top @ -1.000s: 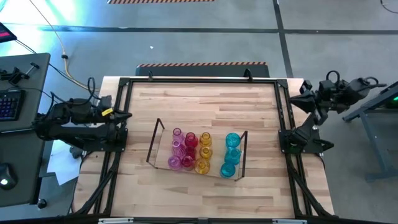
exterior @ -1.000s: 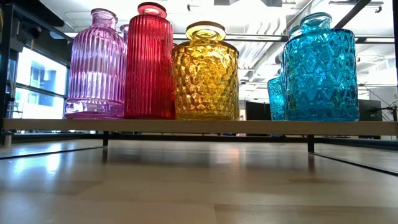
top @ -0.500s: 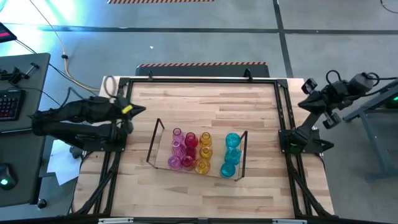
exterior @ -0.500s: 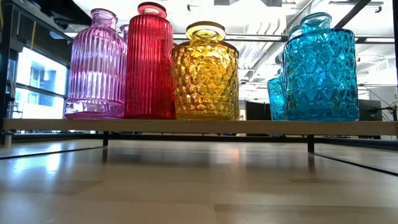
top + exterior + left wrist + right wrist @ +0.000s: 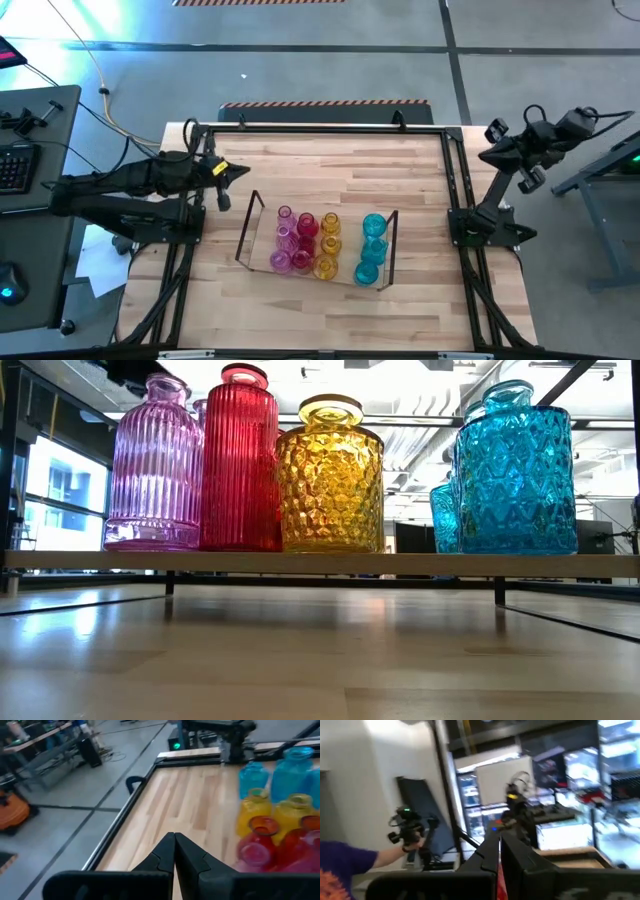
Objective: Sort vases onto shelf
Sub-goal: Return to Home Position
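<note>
left gripper (image 5: 240,172) was closed, empty, over left side of wooden table (image 5: 330,170) | right gripper (image 5: 487,156) was closed, off far right corner | pink, red, amber, cyan glass vases (image 5: 325,245) stood on wooden dark-framed shelf (image 5: 250,228), mid-table

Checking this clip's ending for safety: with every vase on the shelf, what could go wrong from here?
1. The left gripper, shut, hangs over the left side of the table, near the left end of the shelf; a swing that way could clip its frame and jolt everything.
2. The vases stand tightly packed in colour rows, so one jolt could knock several together.
The right gripper, beyond the table's right edge, looks harmless.
</note>
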You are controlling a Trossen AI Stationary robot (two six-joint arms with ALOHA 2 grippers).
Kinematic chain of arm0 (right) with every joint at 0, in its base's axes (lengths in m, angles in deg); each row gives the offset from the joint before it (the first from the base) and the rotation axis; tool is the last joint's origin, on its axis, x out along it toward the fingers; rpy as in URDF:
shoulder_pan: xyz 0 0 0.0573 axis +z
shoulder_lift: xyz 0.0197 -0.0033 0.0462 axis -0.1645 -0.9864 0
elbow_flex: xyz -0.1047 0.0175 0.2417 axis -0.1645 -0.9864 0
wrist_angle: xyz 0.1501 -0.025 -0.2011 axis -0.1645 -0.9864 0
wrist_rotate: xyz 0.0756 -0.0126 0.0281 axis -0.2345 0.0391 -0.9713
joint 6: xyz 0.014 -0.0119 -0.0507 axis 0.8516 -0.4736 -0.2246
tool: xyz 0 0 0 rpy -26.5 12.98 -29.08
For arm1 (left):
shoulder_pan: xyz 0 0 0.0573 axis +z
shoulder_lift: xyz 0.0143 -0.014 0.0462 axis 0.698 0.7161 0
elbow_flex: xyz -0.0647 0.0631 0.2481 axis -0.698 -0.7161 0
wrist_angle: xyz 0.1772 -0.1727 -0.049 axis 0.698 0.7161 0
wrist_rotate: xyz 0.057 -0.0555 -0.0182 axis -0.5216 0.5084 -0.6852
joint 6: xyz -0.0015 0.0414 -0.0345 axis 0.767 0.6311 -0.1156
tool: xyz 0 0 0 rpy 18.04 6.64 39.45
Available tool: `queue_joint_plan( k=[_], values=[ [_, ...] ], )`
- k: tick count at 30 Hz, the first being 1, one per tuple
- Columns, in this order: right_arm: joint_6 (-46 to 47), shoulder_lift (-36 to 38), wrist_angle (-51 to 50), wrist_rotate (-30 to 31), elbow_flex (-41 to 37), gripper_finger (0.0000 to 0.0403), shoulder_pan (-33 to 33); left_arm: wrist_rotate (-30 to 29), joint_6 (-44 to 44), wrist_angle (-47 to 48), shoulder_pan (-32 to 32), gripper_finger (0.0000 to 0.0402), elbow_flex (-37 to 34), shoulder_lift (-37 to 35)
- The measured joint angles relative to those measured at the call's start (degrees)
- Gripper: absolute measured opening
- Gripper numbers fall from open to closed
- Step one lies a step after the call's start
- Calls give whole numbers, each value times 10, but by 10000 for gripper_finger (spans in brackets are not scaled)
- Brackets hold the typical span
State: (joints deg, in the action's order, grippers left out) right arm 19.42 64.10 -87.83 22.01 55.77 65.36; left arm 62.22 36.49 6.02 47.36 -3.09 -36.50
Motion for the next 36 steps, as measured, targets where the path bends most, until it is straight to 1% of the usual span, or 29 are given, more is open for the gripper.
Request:
queue_joint_plan(
  k=[2, 4, 5, 9, 12, 14, 15, 16, 18, 20, 21, 22, 25, 26, 29, 32, 36],
  values=[
    [22, 3, -13, 48, 0, 0, 11, -10, -10, 15, 21, 0, 0, -4],
    [52, 9, -26, 98, 0, 0, 23, -36, -31, 48, 48, 0, 0, -11],
    [65, 12, -36, 113, 0, 0, 29, -43, -38, 69, 62, 0, 0, -16],
    [70, 15, -62, 112, -1, 0, 51, -34, -63, 131, 111, 0, 0, -41],
    [54, 18, -51, 147, -1, 0, 61, -26, -70, 156, 142, 0, 0, -70],
    [33, 19, -46, 154, 1, 0, 69, -25, -70, 165, 161, 0, 0, -96],
    [15, 19, -47, 140, 1, 0, 74, -25, -70, 169, 169, 0, 0, -110],
    [0, 19, -51, 111, 1, 0, 79, -22, -70, 175, 176, 0, 0, -124],
    [-20, 19, -59, 31, 1, 0, 93, -6, -74, 189, 187, 0, 1, -152],
    [-22, 19, -78, -37, 0, 0, 109, 1, -83, 218, 193, 0, 1, -181],
    [-8, 19, -92, -56, -2, 0, 117, 2, -89, 224, 195, 0, 1, -194],
    [11, 19, -102, -61, -6, 0, 125, 1, -93, 223, 196, 0, 3, -207],
    [77, 19, -135, -25, -25, 0, 151, 13, -100, 222, 196, 0, 3, -240],
    [101, 19, -148, -22, -35, 0, 161, 18, -101, 222, 196, 0, 3, -247],
    [166, 19, -158, -40, -66, 0, 183, 31, -111, 223, 196, 0, 3, -266],
    [207, 19, -121, -47, -98, 0, 192, 36, -122, 225, 195, 0, 3, -272],
    [171, 19, -24, -31, -154, 0, 195, 37, -126, 225, 195, 0, 3, -271]
  ],
)
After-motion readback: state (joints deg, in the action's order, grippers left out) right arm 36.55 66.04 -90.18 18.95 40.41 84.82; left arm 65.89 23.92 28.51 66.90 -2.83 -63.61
